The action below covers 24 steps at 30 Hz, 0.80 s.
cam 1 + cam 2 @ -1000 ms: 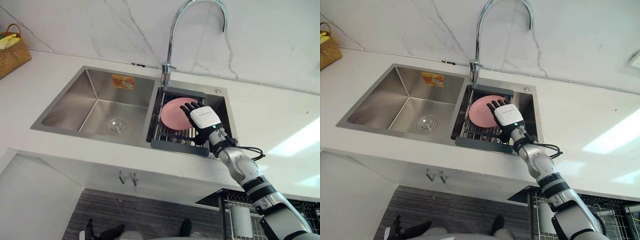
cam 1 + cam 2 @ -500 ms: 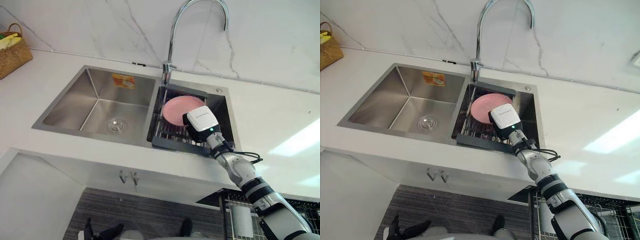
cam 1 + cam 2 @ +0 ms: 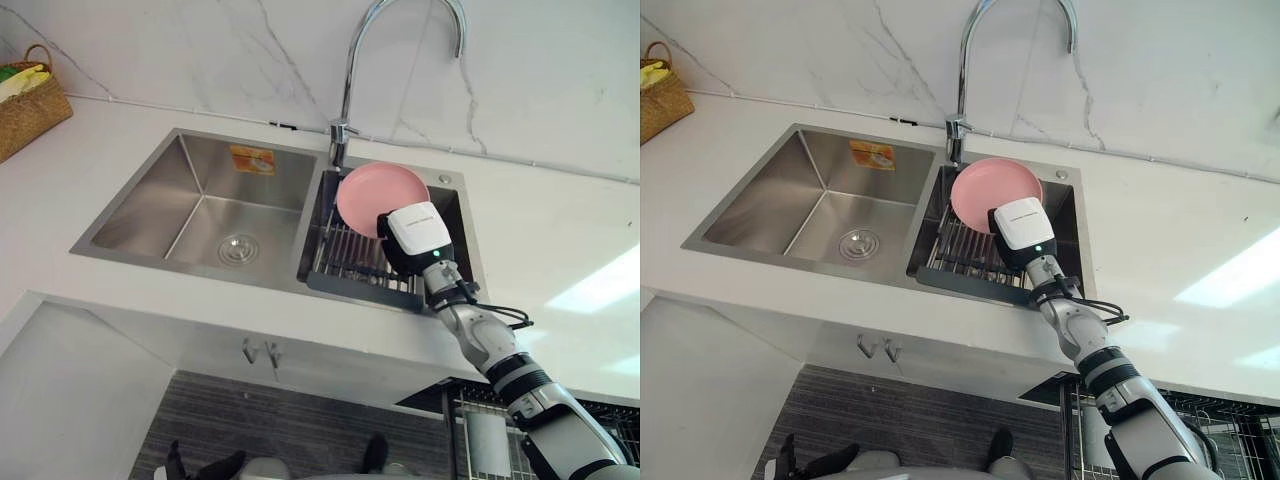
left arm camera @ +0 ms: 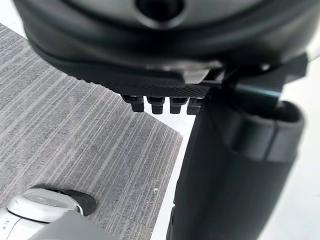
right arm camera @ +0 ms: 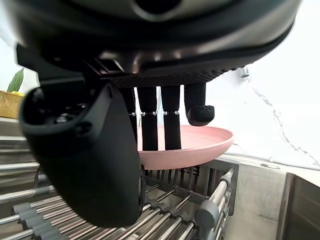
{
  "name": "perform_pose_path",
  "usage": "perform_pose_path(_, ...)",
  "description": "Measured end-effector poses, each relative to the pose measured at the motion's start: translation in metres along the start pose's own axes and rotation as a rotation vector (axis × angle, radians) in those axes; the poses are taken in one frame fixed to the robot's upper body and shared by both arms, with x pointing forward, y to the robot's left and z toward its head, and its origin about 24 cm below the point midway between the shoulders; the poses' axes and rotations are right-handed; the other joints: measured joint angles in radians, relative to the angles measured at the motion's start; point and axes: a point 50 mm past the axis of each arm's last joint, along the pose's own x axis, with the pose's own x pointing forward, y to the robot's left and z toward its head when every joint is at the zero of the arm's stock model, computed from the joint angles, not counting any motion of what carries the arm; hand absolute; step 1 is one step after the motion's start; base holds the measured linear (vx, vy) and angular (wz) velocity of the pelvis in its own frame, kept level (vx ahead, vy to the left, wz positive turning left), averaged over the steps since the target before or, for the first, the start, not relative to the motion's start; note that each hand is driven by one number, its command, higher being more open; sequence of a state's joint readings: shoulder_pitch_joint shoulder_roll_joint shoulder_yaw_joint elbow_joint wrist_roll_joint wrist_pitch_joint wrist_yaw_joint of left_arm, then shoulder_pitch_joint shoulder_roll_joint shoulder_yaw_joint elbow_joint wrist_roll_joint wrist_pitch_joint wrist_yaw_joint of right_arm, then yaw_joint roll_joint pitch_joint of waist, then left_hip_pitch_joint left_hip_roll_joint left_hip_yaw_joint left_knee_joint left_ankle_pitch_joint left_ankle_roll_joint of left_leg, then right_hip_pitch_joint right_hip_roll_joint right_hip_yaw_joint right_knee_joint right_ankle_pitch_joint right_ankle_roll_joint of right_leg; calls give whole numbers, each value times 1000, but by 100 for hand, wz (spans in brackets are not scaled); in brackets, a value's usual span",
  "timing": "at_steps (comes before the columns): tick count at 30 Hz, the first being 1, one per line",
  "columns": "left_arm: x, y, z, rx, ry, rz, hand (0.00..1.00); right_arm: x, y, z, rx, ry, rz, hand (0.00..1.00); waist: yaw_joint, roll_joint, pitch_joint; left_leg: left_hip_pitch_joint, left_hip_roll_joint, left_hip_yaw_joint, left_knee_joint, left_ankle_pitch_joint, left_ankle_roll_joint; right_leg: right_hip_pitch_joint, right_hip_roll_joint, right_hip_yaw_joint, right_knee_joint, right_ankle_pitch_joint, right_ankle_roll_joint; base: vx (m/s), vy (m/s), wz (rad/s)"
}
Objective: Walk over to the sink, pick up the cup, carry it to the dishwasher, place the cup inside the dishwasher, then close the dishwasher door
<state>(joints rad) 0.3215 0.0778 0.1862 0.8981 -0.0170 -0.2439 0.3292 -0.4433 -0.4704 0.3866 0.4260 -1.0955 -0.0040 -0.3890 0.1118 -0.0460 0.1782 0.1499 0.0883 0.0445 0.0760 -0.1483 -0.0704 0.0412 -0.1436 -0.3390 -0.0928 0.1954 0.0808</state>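
A: At centre frame, over the rack (image 3: 350, 265) in the sink's (image 3: 200, 190) right basin, the right hand (image 3: 418, 235) pinches the pink plate (image 3: 370, 195) by its near rim, fingers on top, thumb below. We hold a plate, not a cup.
B: Agreed. It sits tilted, still resting on the bars. We judge a one-edge pinch weak; a swing could slip it.
A: The faucet (image 3: 345, 130) stands just upper left; lifting could clip it.
B: The left hand (image 4: 230, 165) hangs over the floor (image 4: 75, 135); it is open and empty.

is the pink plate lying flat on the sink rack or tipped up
Tipped up: the right hand pinches the pink plate, its rim raised above the dish rack bars.
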Motion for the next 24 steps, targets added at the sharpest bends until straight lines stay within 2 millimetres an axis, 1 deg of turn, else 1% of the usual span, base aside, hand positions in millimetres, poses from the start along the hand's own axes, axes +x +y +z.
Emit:
perform_pose_path(3,-1,0,-2,1,5,1,100,1,-5,-7,39,40,-23,0,-1,3,2,0,0,0,0,0,0,0,0,1,0,0,0,0,0,0)
perform_pose_path(7,-2,-1,-3,-2,10,-2,100,4,-19,-15,85,73,-81,0,-7,11,7,0,0,3,-1,0,0,-3,0,4,0,0,0,0,0,0)
perform_pose_path(12,-2,-2,-3,-4,8,-3,100,7,-38,-16,103,55,-157,0,-18,16,10,4,1,12,-1,-1,0,-5,2,12,0,0,0,0,0,-4)
perform_pose_path(16,-2,-2,-2,2,4,-5,100,8,-46,-20,108,70,-194,0,-18,16,10,8,1,21,-2,-1,0,-5,3,21,0,1,0,-3,1,-7)
perform_pose_path(21,-4,-2,0,42,-27,-19,100,0,-63,-32,143,125,-275,0,-20,18,11,21,0,41,0,-5,0,-4,5,44,0,5,0,-22,12,-13)
perform_pose_path(24,-6,-2,-4,98,-36,-34,100,-12,-80,-43,147,157,-347,0,-21,19,12,36,-1,95,15,-24,8,-20,13,102,1,18,-1,-30,42,-56)
